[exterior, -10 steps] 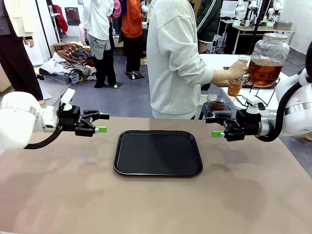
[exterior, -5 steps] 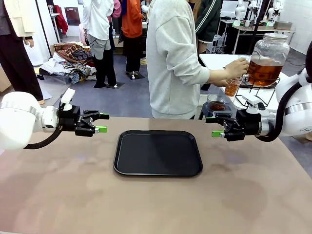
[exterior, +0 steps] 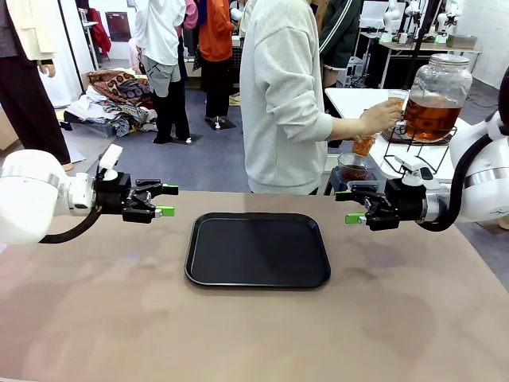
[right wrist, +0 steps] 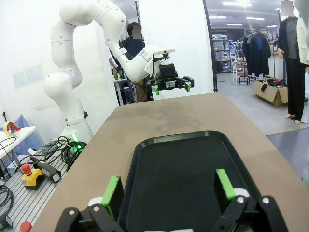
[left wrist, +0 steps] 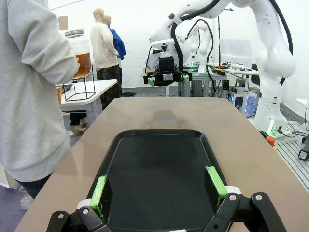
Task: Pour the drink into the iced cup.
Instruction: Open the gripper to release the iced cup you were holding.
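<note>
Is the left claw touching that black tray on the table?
Apart. In the front view the left claw hangs open off the left of the black tray, with bare table between them.

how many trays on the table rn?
1. A black tray lies at the table's middle, between the left gripper and right gripper, both open and hovering beside it. Nothing on it.

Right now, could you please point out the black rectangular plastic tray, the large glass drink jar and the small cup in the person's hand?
Black rectangular plastic tray (exterior: 258, 274), front view, near rim.
Large glass drink jar (exterior: 436, 94), front view, glass belly.
Small cup (exterior: 363, 145), front view, amber-filled side.
</note>
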Available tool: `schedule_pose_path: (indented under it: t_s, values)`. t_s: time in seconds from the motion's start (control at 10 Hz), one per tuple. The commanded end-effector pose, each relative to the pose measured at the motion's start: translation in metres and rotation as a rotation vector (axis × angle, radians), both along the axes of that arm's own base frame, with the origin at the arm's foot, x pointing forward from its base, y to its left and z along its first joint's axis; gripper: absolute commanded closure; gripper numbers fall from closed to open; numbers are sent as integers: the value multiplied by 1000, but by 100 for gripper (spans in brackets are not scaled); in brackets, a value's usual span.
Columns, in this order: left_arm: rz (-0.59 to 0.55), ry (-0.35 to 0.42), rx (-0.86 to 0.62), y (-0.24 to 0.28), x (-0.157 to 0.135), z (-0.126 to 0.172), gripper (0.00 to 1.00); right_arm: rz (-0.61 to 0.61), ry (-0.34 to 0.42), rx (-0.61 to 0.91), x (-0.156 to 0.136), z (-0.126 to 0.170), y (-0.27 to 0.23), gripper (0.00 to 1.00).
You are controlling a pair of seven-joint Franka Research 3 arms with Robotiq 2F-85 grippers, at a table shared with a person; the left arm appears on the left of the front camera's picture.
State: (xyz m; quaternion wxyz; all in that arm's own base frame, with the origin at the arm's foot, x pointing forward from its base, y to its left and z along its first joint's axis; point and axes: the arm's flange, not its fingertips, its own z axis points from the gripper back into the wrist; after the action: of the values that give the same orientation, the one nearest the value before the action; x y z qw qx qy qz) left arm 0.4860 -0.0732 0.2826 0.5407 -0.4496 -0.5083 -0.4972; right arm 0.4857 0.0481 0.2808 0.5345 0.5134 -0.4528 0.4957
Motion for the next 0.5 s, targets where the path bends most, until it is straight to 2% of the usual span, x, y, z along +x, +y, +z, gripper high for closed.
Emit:
schedule_pose_path:
  t_s: [0.0,0.4]
  values:
    - [7,4,2,-1,1,3,0,-5,1,-2,3,3,2,0]
    - [7,4,2,-1,1,3,0,-5,1,-2,3,3,2,0]
